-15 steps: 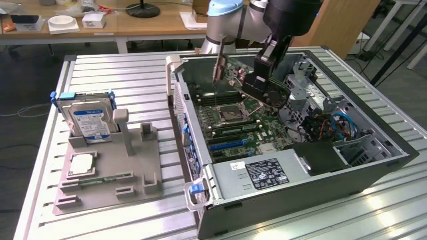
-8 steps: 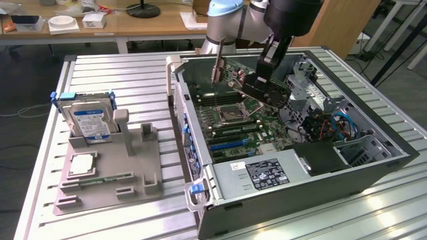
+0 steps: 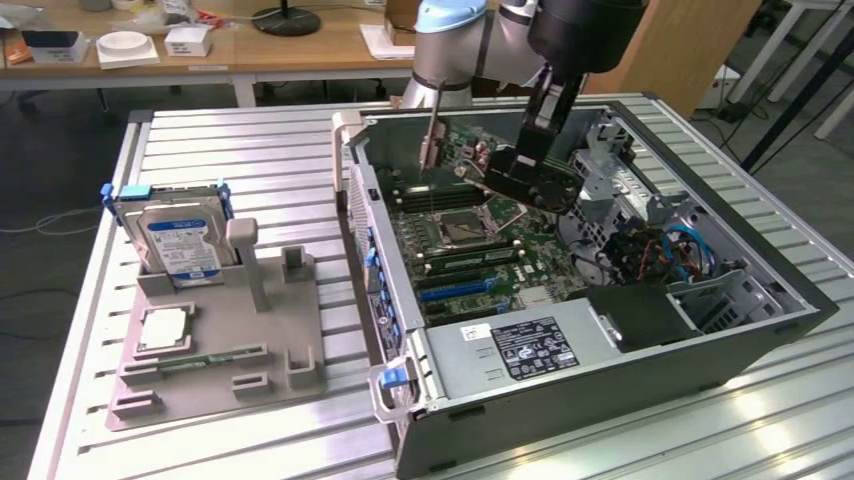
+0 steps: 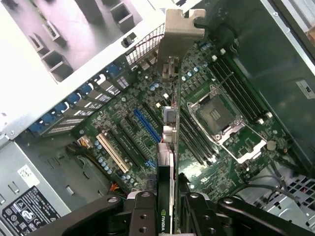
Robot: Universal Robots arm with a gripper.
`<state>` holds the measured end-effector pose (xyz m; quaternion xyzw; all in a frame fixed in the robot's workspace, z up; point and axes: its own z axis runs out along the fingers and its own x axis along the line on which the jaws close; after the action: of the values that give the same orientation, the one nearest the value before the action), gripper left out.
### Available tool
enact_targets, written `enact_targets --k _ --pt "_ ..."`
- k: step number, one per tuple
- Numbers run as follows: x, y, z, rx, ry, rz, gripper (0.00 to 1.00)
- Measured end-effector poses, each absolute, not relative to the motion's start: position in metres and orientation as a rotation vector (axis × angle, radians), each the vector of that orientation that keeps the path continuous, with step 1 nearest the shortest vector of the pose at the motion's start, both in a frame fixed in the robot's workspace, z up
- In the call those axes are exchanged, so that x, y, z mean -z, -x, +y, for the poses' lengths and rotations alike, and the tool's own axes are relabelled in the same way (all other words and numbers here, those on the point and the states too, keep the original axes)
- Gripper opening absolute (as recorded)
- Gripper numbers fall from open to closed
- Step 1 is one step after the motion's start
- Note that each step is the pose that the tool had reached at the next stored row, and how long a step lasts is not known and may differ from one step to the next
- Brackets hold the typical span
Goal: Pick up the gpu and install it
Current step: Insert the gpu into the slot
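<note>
The gpu (image 4: 166, 162) is a thin dark card seen edge-on in the wrist view, with a silver metal bracket (image 4: 179, 39) at its far end. My gripper (image 4: 167, 209) is shut on it, one black finger on each face. In the exterior view the gripper (image 3: 531, 180) hangs over the open computer case (image 3: 747, 335), holding the gpu (image 3: 461, 172) well above the green motherboard (image 3: 467, 240). The card hovers over the expansion slots, near the blue slot (image 4: 147, 125), and it touches no slot.
A grey fixture (image 3: 227, 340) at the exterior view's left holds a silver hard drive (image 3: 180, 240), a processor (image 3: 163, 328) and a green memory stick (image 3: 214, 358). Inside the case are a power supply (image 3: 521, 345), a processor socket (image 4: 216, 115) and blue cables (image 3: 681, 250).
</note>
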<state>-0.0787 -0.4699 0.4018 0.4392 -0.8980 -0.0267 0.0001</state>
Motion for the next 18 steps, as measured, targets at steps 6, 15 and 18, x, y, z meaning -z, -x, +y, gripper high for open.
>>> enact_targets --k 6,15,18 --pt "-0.4014 0.0783 -0.4700 0.084 -1.469 -2.773 0.26" --pt "-0.4010 0.0776 -0.4699 0.084 -1.604 -2.694 0.26" --pt "-0.4008 0.0772 -0.4699 0.084 -1.648 -2.667 0.26"
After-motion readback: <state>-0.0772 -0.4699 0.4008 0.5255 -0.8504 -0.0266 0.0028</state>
